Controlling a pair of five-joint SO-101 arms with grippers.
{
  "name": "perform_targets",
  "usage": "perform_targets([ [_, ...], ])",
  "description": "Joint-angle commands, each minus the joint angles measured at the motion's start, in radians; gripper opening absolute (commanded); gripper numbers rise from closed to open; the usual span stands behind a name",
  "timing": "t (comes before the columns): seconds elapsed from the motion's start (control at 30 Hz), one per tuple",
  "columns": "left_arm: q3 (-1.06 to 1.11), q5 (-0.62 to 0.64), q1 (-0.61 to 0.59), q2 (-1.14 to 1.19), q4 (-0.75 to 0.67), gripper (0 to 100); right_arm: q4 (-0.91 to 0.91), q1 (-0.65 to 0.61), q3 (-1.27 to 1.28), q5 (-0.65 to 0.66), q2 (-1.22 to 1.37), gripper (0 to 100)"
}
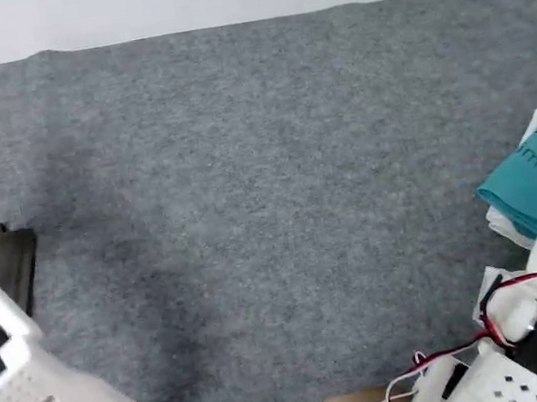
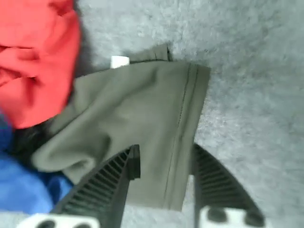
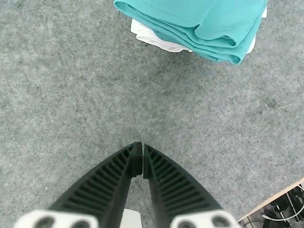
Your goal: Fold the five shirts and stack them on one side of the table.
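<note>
1. Olive cloth lies between the spread fingers of my left claw (image 2: pixel 165 149). It is the hemmed edge of the olive shirt (image 2: pixel 137 109), resting on the table, with one finger on either side of it.
2. Just past that, a crumpled red shirt (image 2: pixel 38 52) and a blue shirt (image 2: pixel 19 190) touch the olive shirt's side. A small white tag (image 2: pixel 119 61) shows at the olive shirt's far edge.
3. My right claw (image 3: pixel 142 152) is pressed together, tips meeting, over the grey felt table (image 3: pixel 71 95).
4. Farther out from that claw, a folded teal shirt (image 3: pixel 199 23) lies on top of a folded white shirt (image 3: pixel 152 38).
5. From the high view, this stack sits at the table's right edge, teal shirt (image 1: pixel 533 177) over white shirt (image 1: pixel 502 224), just beside my right arm (image 1: pixel 533 343). My left arm (image 1: pixel 45 396) is at the lower left corner, well apart from the stack.
</note>
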Motion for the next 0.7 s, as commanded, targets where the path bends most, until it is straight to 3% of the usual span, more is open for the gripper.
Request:
perform_targets([
  [0.0,-0.085,-0.044,-0.005,0.101,0.006,22,0.028,-0.005,-0.005,0.008,-0.001,1.2],
  [0.43,-0.278,-0.095,-0.006,0.474,0.008,21,0.028,-0.005,-0.005,0.008,-0.007,1.1],
  [0.67,-0.36,-0.095,0.018,0.539,0.069,0,0.028,-0.005,-0.005,0.008,-0.007,1.1],
])
